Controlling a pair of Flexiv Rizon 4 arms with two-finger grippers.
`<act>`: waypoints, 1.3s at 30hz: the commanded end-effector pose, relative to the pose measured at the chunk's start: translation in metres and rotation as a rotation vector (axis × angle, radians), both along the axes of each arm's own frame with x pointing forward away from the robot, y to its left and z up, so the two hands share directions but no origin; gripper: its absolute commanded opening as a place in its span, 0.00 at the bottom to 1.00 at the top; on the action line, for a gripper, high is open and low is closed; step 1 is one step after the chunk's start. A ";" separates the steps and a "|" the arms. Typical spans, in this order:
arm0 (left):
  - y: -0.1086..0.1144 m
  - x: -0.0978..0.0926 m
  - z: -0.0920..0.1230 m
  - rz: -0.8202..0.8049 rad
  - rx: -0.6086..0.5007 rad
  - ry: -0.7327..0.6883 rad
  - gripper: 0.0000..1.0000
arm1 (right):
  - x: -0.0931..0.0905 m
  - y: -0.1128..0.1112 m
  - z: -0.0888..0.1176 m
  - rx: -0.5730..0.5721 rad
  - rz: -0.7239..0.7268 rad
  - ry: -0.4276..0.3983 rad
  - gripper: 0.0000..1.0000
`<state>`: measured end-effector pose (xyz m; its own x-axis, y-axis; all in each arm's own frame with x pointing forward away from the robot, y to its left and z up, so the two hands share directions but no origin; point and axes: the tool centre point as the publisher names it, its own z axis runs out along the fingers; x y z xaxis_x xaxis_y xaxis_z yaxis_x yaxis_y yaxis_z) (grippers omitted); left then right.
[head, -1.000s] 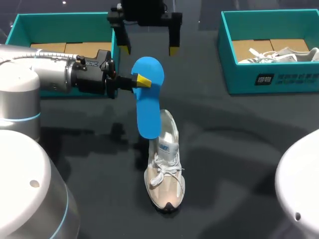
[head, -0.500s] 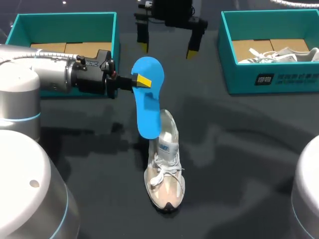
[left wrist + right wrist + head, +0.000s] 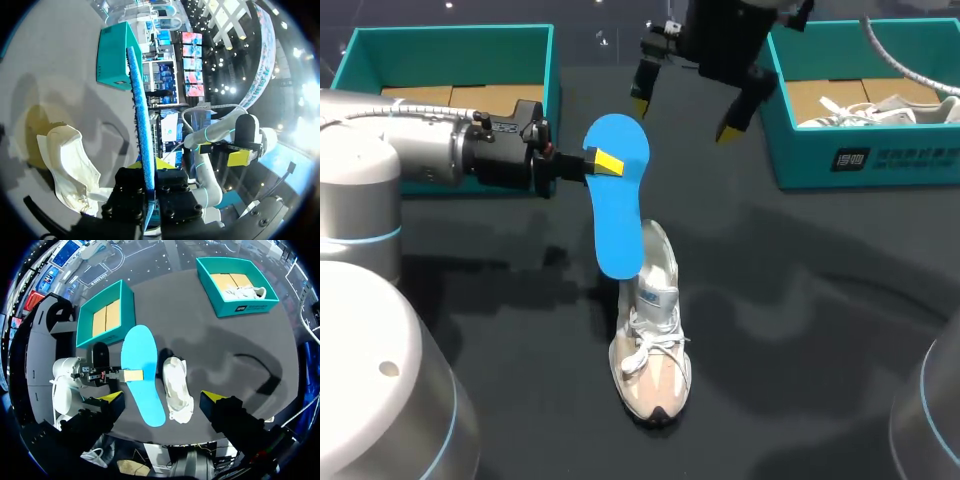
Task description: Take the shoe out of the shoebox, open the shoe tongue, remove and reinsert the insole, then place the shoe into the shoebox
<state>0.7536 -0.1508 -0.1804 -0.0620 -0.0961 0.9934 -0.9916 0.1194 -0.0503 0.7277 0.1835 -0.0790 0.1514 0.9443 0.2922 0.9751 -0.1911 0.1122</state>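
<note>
Head view: insole point(image 3: 618, 205) is a flat, bright blue foam blank with rounded ends, held clear of the table point(image 3: 800, 300) and roughly level. Left gripper point(image 3: 603, 162) is clamped on it near its far end, with a yellow fingertip flat against the blue face. The near end is held well above the shoe point(image 3: 653, 335).

The shoe is a cream and beige runner with a mesh upper, white laces and a dark toe bumper. It stands on its sole mid-table, toe toward me, and the tongue carries a small label I can't read.

Left arm comes in level from the side, silver links ending in a black wrist. Left wrist view shows the insole edge-on between the fingers, with the shoe below and to one side.

Right gripper point(image 3: 686, 117) hangs high over the far side of the table, fingers spread wide and holding nothing. Right wrist view looks straight down on insole and shoe, side by side between its tips.

Two teal cardboard boxes sit at the far corners, both lined with brown card. The left shoebox point(image 3: 450, 40) holds no shoe. The right shoebox point(image 3: 860, 160) holds a pale second shoe point(image 3: 880, 108) and has white print on its front wall, too small to read.
</note>
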 end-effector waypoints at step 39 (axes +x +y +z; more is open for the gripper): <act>0.000 0.000 0.000 -0.001 0.002 0.000 0.00 | -0.002 -0.001 -0.060 0.889 0.018 -0.156 1.00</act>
